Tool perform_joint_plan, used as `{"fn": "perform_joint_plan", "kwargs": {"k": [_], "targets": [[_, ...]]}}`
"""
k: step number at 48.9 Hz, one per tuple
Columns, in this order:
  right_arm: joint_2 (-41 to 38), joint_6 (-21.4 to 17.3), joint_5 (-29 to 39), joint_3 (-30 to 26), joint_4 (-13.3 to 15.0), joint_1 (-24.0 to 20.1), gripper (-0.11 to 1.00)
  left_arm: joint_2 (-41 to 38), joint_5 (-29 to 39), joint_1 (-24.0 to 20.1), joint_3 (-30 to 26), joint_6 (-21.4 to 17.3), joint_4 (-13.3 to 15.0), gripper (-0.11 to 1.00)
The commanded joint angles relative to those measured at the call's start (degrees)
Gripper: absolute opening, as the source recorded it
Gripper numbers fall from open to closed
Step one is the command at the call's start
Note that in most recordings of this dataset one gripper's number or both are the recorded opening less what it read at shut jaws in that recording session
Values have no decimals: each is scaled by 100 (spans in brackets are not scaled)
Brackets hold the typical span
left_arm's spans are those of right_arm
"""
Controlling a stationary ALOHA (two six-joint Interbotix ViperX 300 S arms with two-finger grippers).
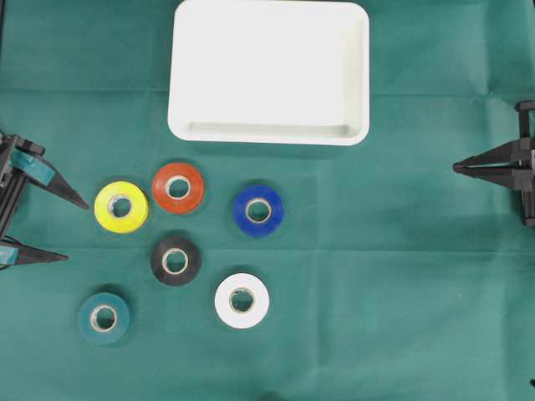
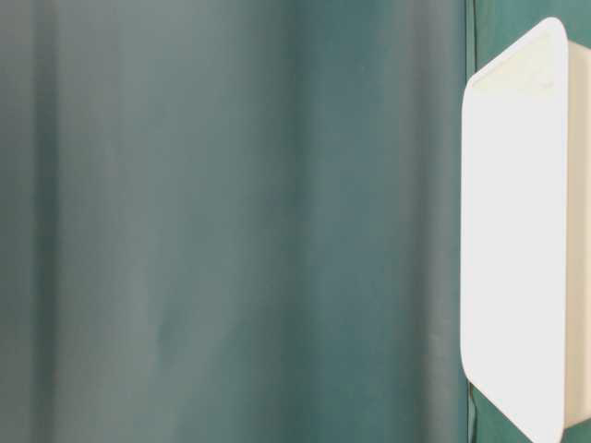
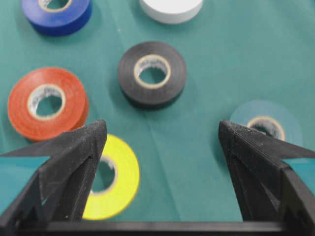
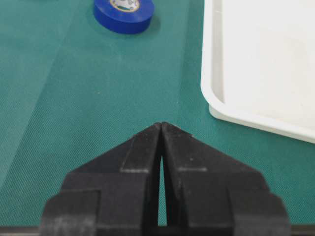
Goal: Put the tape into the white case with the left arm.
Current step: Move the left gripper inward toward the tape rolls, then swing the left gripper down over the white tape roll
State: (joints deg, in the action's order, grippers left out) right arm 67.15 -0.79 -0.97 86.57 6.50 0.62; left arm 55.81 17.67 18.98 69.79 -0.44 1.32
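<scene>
Clearance first: left gripper (image 1: pixel 77 230) sits at the left edge of the green cloth (image 1: pixel 401 276), fingers spread wide, nothing between them, tips just beside the yellow tape (image 1: pixel 121 206). Right gripper (image 1: pixel 456 168) is at the right edge, fingers pressed together, gripping nothing, with bare cloth between it and the rolls. White case (image 1: pixel 269 71) lies at the top centre, well apart from both grippers; its tray floor shows nothing in it.

All six rolls lie flat on the cloth below the case: yellow, orange tape (image 1: pixel 177 187), blue tape (image 1: pixel 257 210), black tape (image 1: pixel 175 260), white tape (image 1: pixel 242 300), teal tape (image 1: pixel 104 317). Yellow and orange almost touch; the rest stand apart.

Left wrist view puts the yellow roll partly under one finger. Right wrist view gets only the blue roll and a case corner. Table-level view shows just cloth and the case's side, no rolls.
</scene>
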Motion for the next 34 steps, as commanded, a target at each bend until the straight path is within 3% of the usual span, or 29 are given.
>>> {"fn": "perform_joint_plan", "kwargs": {"k": [1,13,34], "targets": [[-97,-9,-44,-123,9,9,-10,-88,-193,26,-70,0,-9,91],[-97,-9,-53,-123,9,9,-10,-387,-519,26,-141,-18,-18,91],[-88,-9,-53,-105,9,9,-10,-1916,-1644,0,-879,-79,0,91]]}}
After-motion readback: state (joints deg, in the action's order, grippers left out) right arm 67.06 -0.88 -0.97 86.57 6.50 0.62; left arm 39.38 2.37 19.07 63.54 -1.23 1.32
